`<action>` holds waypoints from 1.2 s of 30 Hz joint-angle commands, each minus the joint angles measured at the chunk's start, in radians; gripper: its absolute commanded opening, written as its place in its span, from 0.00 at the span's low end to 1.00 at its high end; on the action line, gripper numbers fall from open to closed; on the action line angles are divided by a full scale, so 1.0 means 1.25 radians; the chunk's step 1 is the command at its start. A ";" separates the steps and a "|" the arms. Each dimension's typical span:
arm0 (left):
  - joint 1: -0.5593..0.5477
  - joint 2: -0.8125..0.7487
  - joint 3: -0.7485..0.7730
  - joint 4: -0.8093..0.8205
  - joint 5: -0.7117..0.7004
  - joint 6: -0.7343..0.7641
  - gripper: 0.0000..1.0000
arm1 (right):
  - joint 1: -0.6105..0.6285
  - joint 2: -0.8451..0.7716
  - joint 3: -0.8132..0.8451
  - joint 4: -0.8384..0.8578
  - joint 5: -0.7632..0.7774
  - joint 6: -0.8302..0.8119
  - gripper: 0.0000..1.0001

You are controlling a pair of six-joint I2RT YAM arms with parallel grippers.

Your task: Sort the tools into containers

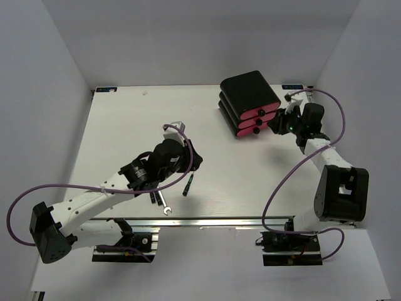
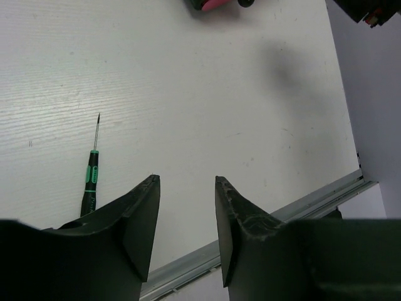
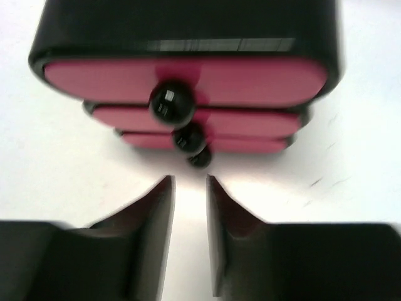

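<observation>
The left gripper (image 2: 187, 210) hangs over the middle of the bench (image 2: 219, 94) with its fingers partly open and nothing between them. A green-and-black screwdriver (image 2: 91, 179) lies flat on the bench just outside the gripper's left finger. It is not in the gap: its handle end slips out of sight behind that finger and its thin shaft points away. From above, a small silver wrench (image 1: 166, 210) lies nearer the bench's front edge, close beside the left arm. A few dark-handled tools (image 1: 153, 198) poke out from under the arm next to it; how many, I cannot tell.

Over at the far right, the stack of drawers (image 3: 182, 81) stands with all three pink fronts shut. The right gripper (image 3: 188, 200) faces those fronts low down, its fingers parted by only a narrow gap and holding nothing. The lowest knob (image 3: 199, 157) sits just beyond the fingertips, roughly in line with the gap and not touched. This view is blurred.
</observation>
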State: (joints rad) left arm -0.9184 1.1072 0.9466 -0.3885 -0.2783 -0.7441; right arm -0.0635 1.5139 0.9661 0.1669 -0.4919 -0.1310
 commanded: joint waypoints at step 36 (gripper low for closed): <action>0.003 -0.032 -0.064 -0.048 -0.066 -0.055 0.58 | 0.031 0.199 0.024 0.195 -0.119 0.171 0.20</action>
State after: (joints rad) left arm -0.9180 1.1095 0.8772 -0.4408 -0.3351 -0.8021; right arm -0.0151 1.8389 1.0382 0.3748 -0.6060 0.1181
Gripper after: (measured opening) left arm 0.576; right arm 0.415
